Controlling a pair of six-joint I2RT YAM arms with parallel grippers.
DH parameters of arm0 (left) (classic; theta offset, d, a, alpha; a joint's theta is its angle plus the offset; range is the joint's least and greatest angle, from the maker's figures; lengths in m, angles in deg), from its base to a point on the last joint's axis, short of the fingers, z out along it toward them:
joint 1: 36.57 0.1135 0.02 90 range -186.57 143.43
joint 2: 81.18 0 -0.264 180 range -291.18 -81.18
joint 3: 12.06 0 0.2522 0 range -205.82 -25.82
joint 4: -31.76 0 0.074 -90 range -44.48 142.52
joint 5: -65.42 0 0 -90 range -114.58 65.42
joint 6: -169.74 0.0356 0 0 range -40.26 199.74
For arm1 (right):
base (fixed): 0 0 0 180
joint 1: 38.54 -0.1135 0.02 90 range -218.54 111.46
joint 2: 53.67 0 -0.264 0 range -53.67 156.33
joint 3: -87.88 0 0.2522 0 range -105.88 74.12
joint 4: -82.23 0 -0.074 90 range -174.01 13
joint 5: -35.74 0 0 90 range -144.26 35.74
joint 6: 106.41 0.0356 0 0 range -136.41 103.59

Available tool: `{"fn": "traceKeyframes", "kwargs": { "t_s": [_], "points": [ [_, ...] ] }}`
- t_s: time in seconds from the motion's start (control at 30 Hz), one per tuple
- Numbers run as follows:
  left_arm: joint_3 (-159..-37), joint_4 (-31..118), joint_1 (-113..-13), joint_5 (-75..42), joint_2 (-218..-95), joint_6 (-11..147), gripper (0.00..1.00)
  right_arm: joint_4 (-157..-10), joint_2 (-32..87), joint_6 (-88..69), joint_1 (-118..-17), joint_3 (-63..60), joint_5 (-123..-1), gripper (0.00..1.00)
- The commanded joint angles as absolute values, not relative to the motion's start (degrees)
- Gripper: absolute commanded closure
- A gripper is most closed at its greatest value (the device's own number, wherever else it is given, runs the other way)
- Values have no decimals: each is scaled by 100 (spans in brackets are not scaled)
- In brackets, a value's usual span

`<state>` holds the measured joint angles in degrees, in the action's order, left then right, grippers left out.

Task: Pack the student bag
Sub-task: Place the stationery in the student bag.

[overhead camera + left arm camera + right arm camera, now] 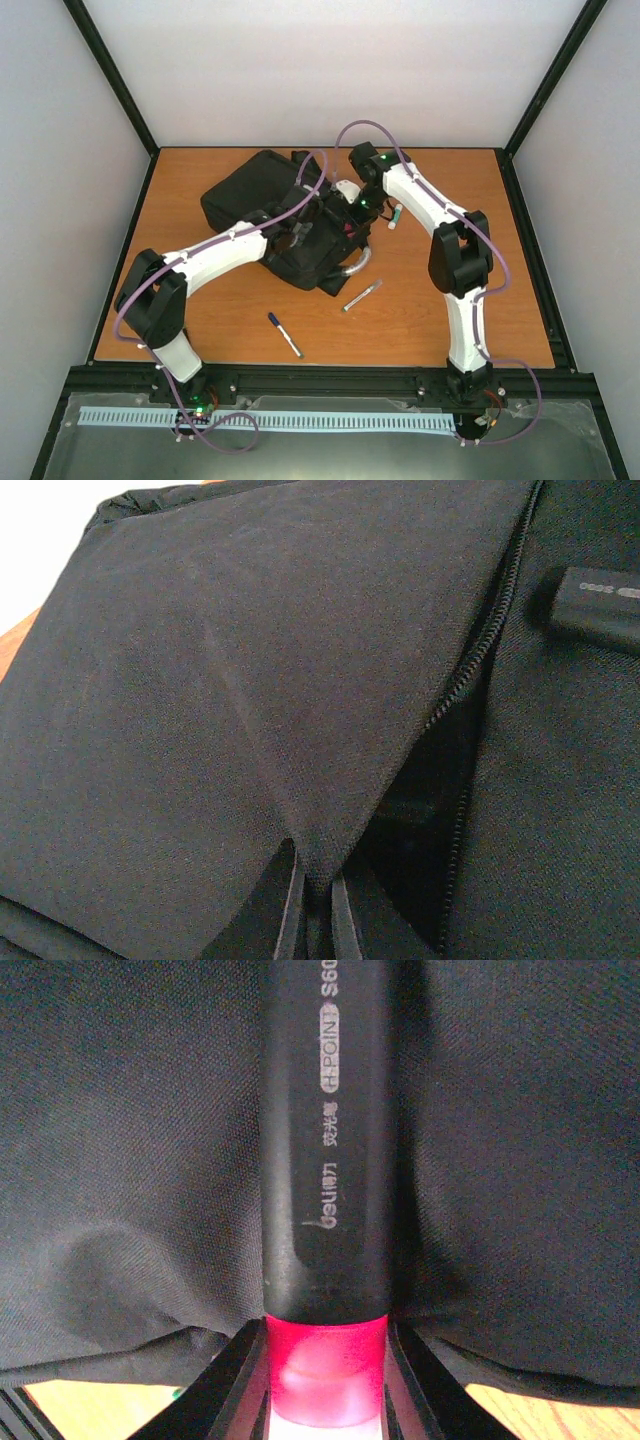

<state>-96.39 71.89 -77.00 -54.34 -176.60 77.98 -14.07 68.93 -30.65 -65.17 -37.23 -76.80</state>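
Note:
The student bag (245, 195), a large black backpack, lies at the middle left of the table. My left gripper (318, 912) is shut on the point of a black fabric flap (320, 680) of the bag and holds it up. A dark zipped opening (440, 810) gapes beside the flap. My right gripper (325, 1385) is shut on the pink cap of a black highlighter (325, 1140) that points into the bag fabric. The highlighter's end (600, 605) shows at the upper right of the left wrist view. In the top view both grippers (300, 232) (347, 200) meet over the bag's right side.
A blue pen (285, 334) and a silver pen (361, 295) lie on the wood in front of the bag. A white-ended marker (394, 216) with a green middle lies beside the right arm. The bag's grey handle (358, 268) curves out at its near right corner.

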Motion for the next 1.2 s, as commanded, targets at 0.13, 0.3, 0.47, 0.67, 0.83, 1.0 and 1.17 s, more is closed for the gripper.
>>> {"fn": "traceKeyframes", "kwargs": {
  "t_s": [0.13,0.3,0.47,0.67,0.83,1.0,1.17],
  "points": [
    [-9512,6432,-7796,-5360,-17240,7987,99,-1239,5951,-3456,-6711,-3347,-7466,97],
    [-9316,6266,-7797,-5354,-17030,8103,99,-1176,5636,-3515,-6711,-3255,-7370,97],
    [-9212,6132,-7792,-5282,-16823,8081,99,-1114,5924,-3496,-6717,-3515,-7400,97],
    [-9173,6144,-7796,-5142,-16725,8041,99,-1050,6428,-3549,-6799,-3762,-7447,97],
    [-9148,6155,-7796,-5110,-16720,8003,99,-1105,6733,-3491,-6935,-3707,-7494,97],
    [-9137,6177,-7797,-5090,-16733,7982,99,-1091,6787,-3434,-7033,-3710,-7522,97],
    [-9172,6217,-7794,-5136,-16802,7975,99,-1149,6392,-3421,-7071,-3458,-7550,97]
  ]
}}
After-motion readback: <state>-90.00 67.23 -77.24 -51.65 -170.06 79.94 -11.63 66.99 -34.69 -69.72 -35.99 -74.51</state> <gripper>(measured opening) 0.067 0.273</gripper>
